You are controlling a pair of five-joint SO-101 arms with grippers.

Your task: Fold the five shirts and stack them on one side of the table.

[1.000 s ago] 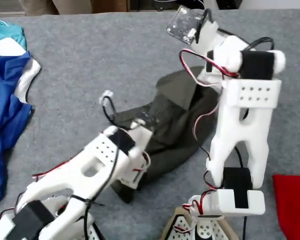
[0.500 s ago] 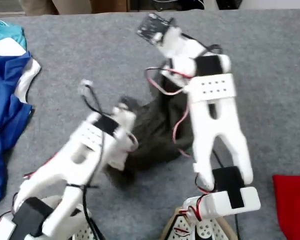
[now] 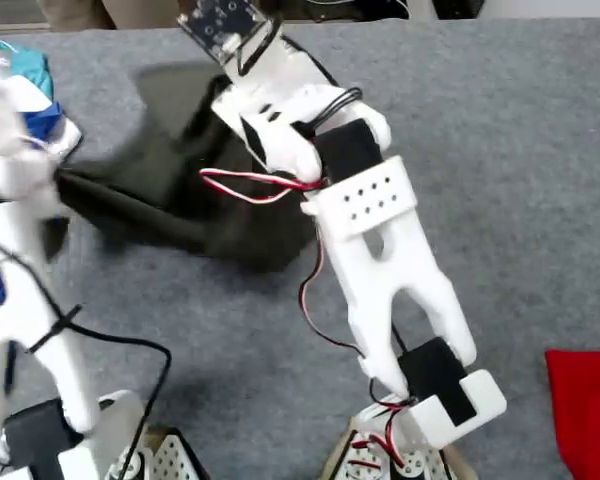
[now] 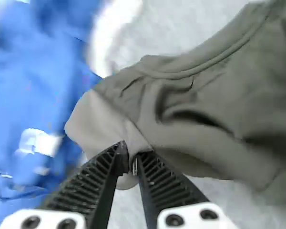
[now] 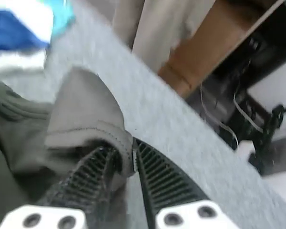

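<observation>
A dark olive shirt hangs stretched across the far left of the grey table. My left gripper is shut on a folded edge of the olive shirt, right beside the blue shirt. My right gripper is shut on another corner of the olive shirt, near the table's far edge. In the high view the right arm stretches to the far left, and the left arm stands at the left edge.
A blue, white and teal shirt pile lies at the far left, next to the olive shirt. A red shirt sits at the near right edge. Wooden furniture stands behind the table. Apart from the red shirt and the right arm over it, the table's right half is bare felt.
Both arms have swung left and away, carrying the olive shirt from the table's middle to the far left. It is now spread out between the two grippers.
</observation>
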